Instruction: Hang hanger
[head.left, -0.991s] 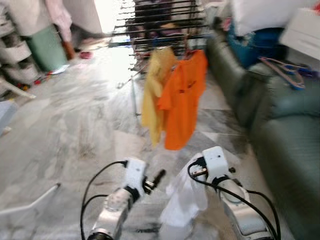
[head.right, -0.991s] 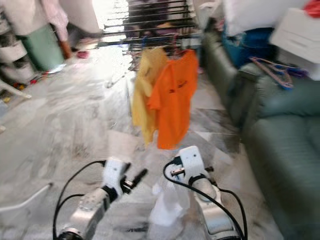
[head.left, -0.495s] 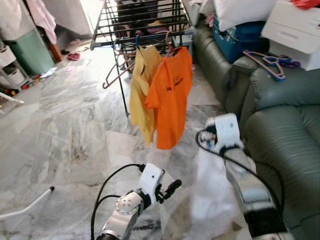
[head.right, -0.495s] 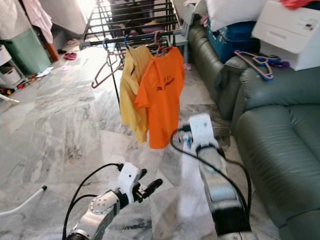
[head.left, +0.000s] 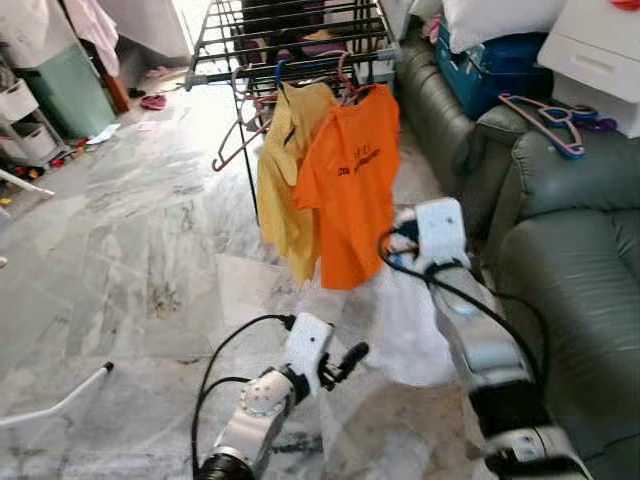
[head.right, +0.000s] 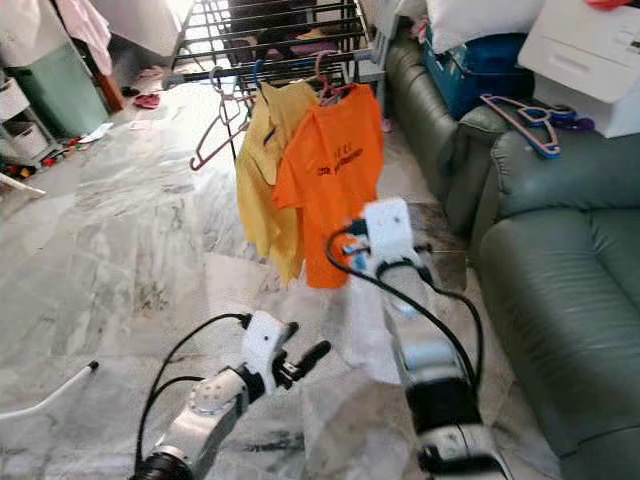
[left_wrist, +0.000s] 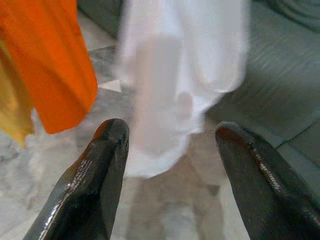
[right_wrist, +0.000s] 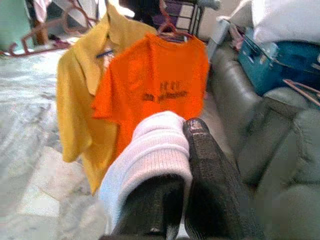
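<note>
Landmark: drying rack, black metal bars, standing on the marble floor.

Left of the rack's hanging clothes: an empty pink hanger dangles off the front rail. Thin wire shape, hook up.

On the rail itself: yellow shirt, then orange shirt just beside it, both on hangers, both limp cotton, long axis vertical. The orange one carries small dark print on the chest.

Below and in front of the rack: left gripper low over the floor, fingers apart, glossy black, holding nothing. In its wrist view the white garment hangs ahead between the two fingers.

Right of the orange shirt: right gripper, fingers together, clamped on a white garment. The cloth is ribbed at the pinch, thin and near translucent lower down, and hangs straight down from the grip. I cannot make out a hanger inside it; judged from the task, one should be there.

Key relation: the rail lies ahead of and above the right gripper, past the orange shirt's top. The right arm is the nearer one and already raised. The free rail space looks to be to the right of the orange shirt, so the carry likely goes up and forward. The hook must clear the rail before it drops on.

Right of the rack: green leather sofa, smooth and padded, with spare hangers lying on its arm.
</note>
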